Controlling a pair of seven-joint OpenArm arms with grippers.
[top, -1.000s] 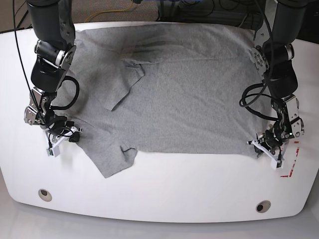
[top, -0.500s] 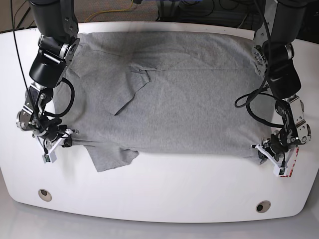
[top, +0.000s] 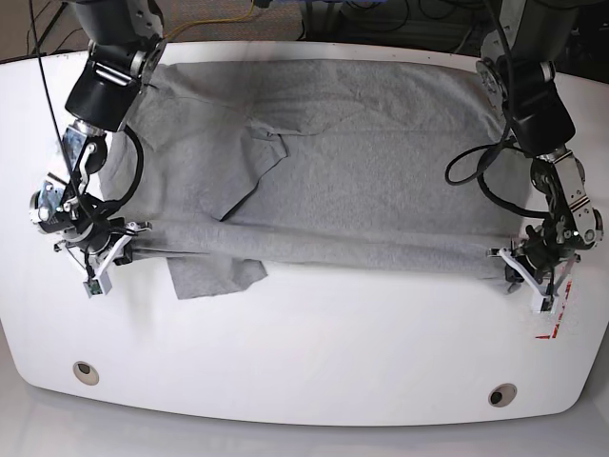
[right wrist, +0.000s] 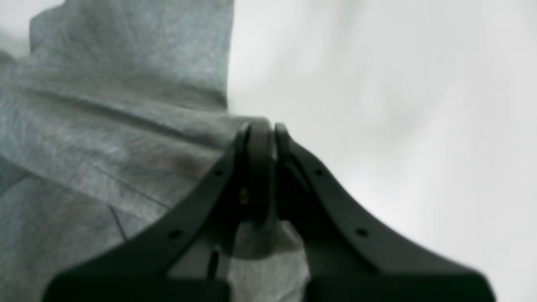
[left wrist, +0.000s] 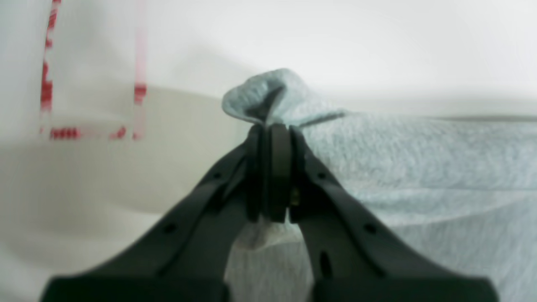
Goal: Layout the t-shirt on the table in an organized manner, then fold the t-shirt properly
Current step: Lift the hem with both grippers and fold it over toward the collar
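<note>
White table (top: 295,362) under grey t-shirt (top: 366,190), both near corners gripped

Beyond the table's far edge, cables (top: 214,19) are seen against a dark background, too cluttered to be made out. The pinched cloth is partly hidden by the fingers in both wrist views, and the upper arms are cut off by the base view's top edge. The shirt is spread across the far and middle table, its near edge drawn between the grippers. Its corners are clenched in the left gripper (top: 509,262) and the right gripper (top: 128,243). Two round holes (top: 86,372) are shown only in the base view. By the left wrist view, red tape marks (left wrist: 65,133) are shown in more detail, beside a puckered fold past the fingertips; lettering cannot be made out
</note>
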